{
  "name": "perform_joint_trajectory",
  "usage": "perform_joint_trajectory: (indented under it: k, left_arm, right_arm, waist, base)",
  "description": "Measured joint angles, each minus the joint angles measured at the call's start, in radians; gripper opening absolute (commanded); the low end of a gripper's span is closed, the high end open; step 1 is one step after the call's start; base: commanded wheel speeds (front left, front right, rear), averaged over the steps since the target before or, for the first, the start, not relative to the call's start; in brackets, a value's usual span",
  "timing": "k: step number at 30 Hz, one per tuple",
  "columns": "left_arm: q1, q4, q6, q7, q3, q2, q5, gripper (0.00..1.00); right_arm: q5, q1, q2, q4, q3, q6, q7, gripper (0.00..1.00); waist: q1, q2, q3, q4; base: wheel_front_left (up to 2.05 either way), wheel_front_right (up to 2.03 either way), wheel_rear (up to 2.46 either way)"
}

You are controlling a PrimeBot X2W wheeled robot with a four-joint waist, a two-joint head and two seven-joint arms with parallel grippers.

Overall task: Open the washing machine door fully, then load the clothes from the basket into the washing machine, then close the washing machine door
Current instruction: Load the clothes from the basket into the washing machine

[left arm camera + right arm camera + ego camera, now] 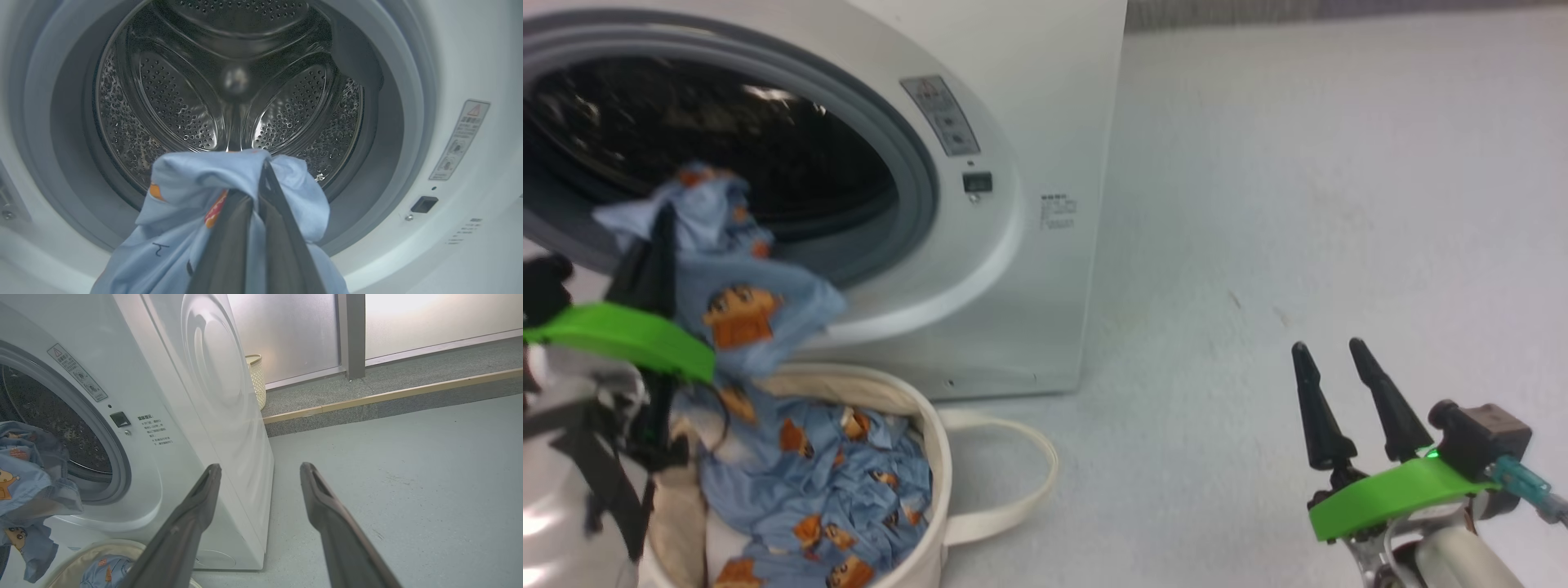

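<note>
Clothes (743, 314) at frame left hang pinched in your closed left gripper (658, 245), held above the basket (931, 441) to clear the washing machine (1029, 245) rim. Your right gripper (1328, 347), lower right, is spread and empty.

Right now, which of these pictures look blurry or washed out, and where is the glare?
Head view: the clothes held in the left gripper are smeared with blur; left wrist view: its fingers near the lens look soft, the drum glints; right wrist view: the frosted panels glow washed-out white.
</note>
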Motion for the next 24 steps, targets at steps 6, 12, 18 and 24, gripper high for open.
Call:
perform_joint_trajectory:
  k: [6,12,18,24]
  left_arm:
    - [-0.102,0.064,-0.001,-0.001,0.053,-0.016,0.036,0.00]
    - [-0.229,0.113,-0.001,-0.001,0.053,-0.010,0.049,0.00]
    - [-0.345,0.165,-0.001,-0.001,0.037,0.022,0.049,0.00]
    - [-0.420,0.200,-0.001,-0.001,0.045,0.048,0.076,0.00]
  right_arm:
    - [-0.036,-0.004,-0.005,-0.052,-0.035,0.000,0.014,1.00]
    - [-0.074,-0.006,-0.002,-0.109,-0.079,0.000,0.032,1.00]
    - [-0.117,-0.007,0.016,-0.169,-0.123,0.000,0.037,1.00]
    - [-0.141,-0.019,0.041,-0.195,-0.144,0.000,0.037,1.00]
  waist:
    - [0.0000,0.0000,0.092,-0.022]
    - [0.0001,0.0000,0.195,-0.047]
    - [0.0000,0.0000,0.305,-0.068]
    - [0.0000,0.0000,0.390,-0.091]
  base:
    - [0.00,0.00,0.00]
    - [0.00,0.00,0.00]
    - [0.00,0.00,0.00]
    - [0.00,0.00,0.00]
